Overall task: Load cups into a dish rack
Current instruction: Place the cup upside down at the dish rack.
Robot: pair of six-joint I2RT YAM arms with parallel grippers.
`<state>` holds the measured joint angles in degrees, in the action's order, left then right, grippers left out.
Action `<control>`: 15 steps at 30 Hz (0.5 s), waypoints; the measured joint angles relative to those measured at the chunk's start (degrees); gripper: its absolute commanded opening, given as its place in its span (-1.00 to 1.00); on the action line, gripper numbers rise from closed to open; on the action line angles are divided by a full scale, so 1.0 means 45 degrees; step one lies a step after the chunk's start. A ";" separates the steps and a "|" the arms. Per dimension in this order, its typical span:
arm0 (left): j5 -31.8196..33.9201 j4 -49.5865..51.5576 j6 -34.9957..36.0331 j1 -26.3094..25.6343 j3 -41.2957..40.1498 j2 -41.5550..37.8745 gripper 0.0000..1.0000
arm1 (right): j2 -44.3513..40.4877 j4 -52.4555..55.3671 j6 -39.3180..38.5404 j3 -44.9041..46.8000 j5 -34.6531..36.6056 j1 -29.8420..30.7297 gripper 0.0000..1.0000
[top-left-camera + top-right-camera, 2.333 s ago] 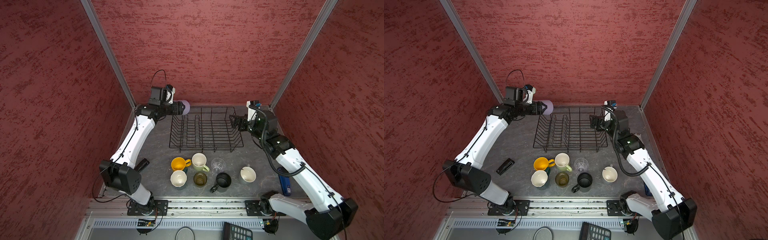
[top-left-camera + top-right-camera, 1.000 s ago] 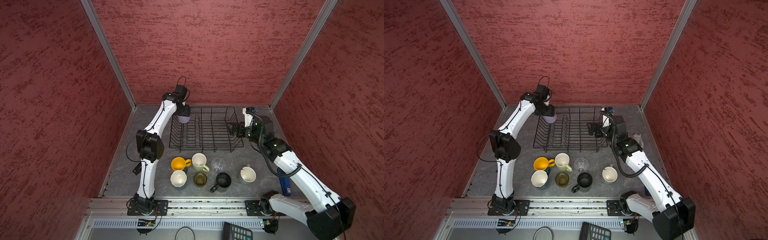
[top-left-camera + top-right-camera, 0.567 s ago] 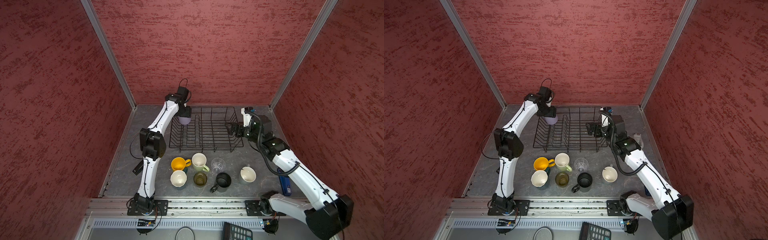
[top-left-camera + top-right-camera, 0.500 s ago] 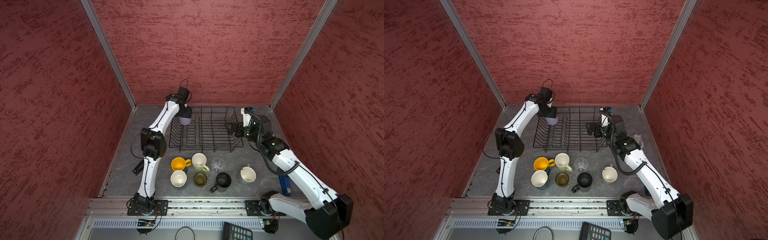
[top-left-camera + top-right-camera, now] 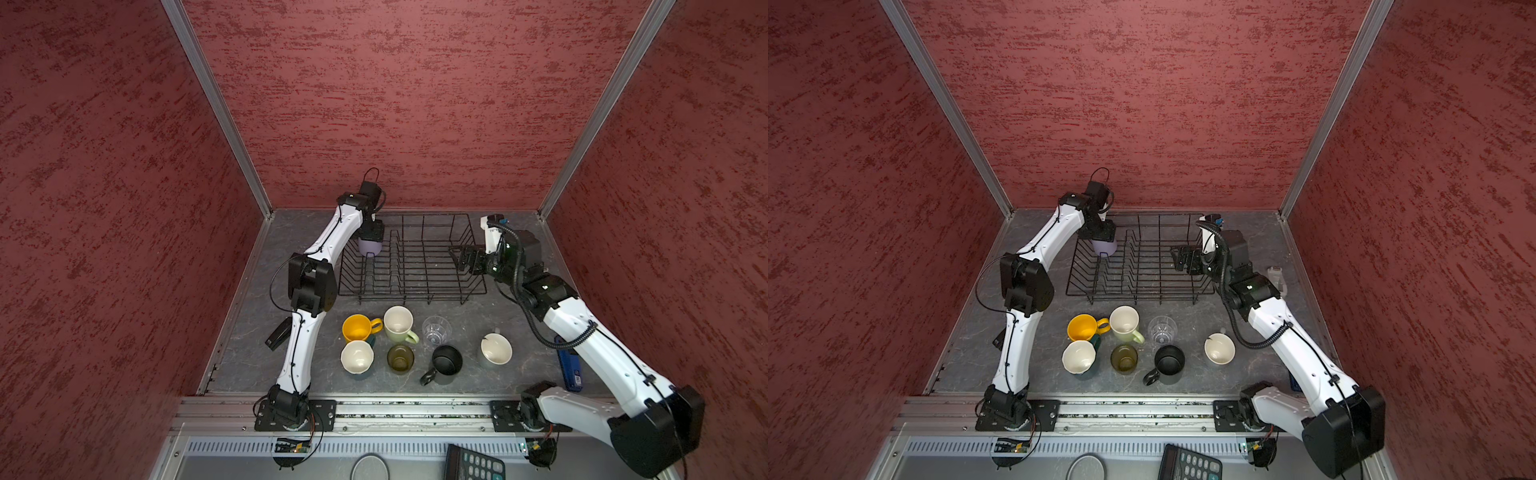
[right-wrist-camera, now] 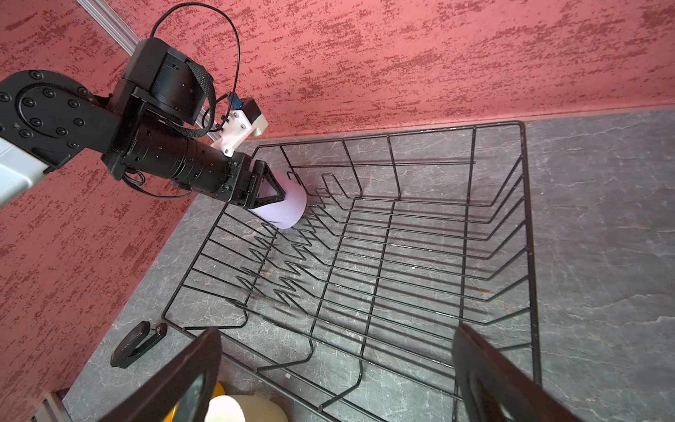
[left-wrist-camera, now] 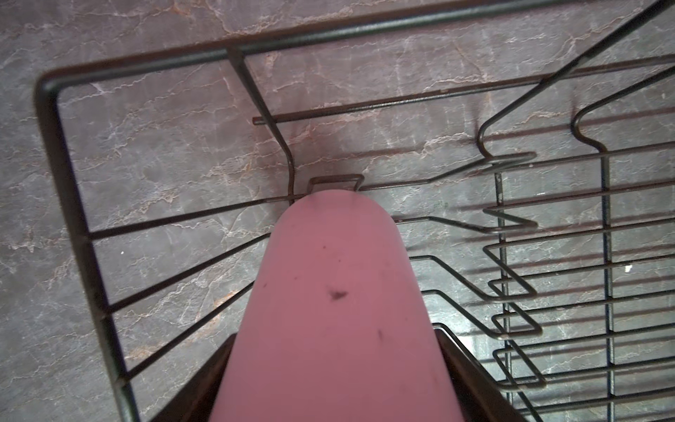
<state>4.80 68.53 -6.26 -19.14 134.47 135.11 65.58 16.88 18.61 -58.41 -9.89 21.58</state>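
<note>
My left gripper [image 5: 371, 237] is shut on the lilac tumbler [image 5: 370, 247], which points down into the far left corner of the black wire dish rack [image 5: 411, 293]. In the left wrist view the tumbler [image 7: 336, 310] fills the gap between both fingers; whether its end touches the wires I cannot tell. My right gripper [image 6: 338, 330] stands open and empty over the rack's right side [image 6: 526, 219]. In front of the rack stand a yellow mug [image 5: 357, 327], pale green mug [image 5: 398, 323], clear glass [image 5: 436, 330], teal mug [image 5: 356, 357], olive glass [image 5: 400, 358], black mug [image 5: 446, 360] and grey mug [image 5: 495, 350].
A black stapler-like object [image 5: 279, 332] lies left of the cups beside my left arm. A blue object [image 5: 568, 368] lies by the right wall. A calculator [image 5: 473, 463] sits below the front rail. Red walls close in on three sides.
My left arm swung the tumbler from outside the rack's far left corner to above it, turned it downward and lowered it. My right gripper shifted a little and stayed open.
</note>
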 measured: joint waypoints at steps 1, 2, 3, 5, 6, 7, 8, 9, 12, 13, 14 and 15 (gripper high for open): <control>0.0000 0.0000 0.0000 0.0000 0.0000 0.0010 -0.12 | 0.0000 0.0000 0.0005 0.0000 0.0000 0.0000 0.97; 0.0005 0.0005 0.0000 0.0000 0.0000 0.0029 -0.05 | 0.0000 0.0000 0.0005 0.0000 0.0000 0.0000 0.97; 0.0005 0.0000 0.0000 0.0000 0.0000 0.0049 -0.01 | 0.0000 0.0000 0.0010 0.0000 0.0000 0.0000 0.97; 0.0005 0.0005 0.0005 0.0000 0.0010 0.0126 0.08 | 0.0000 0.0000 0.0010 0.0000 0.0000 0.0000 0.97; 0.0005 0.0005 0.0005 0.0000 0.0015 0.0151 0.15 | 0.0000 0.0000 0.0010 0.0000 0.0000 0.0000 0.97; 0.0005 0.0010 0.0005 0.0000 0.0010 0.0170 0.23 | 0.0000 0.0000 0.0010 0.0000 0.0000 0.0000 0.97; 0.0000 0.0019 0.0005 0.0000 0.0010 0.0170 0.35 | 0.0000 0.0000 0.0010 0.0000 0.0000 0.0000 0.97; 0.0000 0.0019 0.0005 0.0010 0.0015 0.0170 0.40 | 0.0000 0.0000 0.0010 0.0000 0.0000 0.0000 0.97; -0.0044 0.0019 0.0000 0.0024 0.0029 0.0170 0.51 | 0.0000 0.0005 0.0005 0.0000 0.0005 0.0000 0.97; -0.0053 0.0024 0.0000 0.0034 0.0029 0.0170 0.56 | 0.0000 0.0010 0.0000 0.0000 0.0005 0.0000 0.97; -0.0073 0.0029 0.0005 0.0039 0.0029 0.0170 0.60 | 0.0000 0.0010 0.0000 0.0000 0.0005 0.0000 0.97; -0.0097 0.0024 -0.0005 0.0039 0.0029 0.0170 0.65 | 0.0000 0.0010 0.0000 0.0000 0.0005 0.0000 0.97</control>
<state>4.36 68.64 -6.28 -18.96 134.61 135.87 65.58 16.93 18.61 -58.41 -9.87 21.58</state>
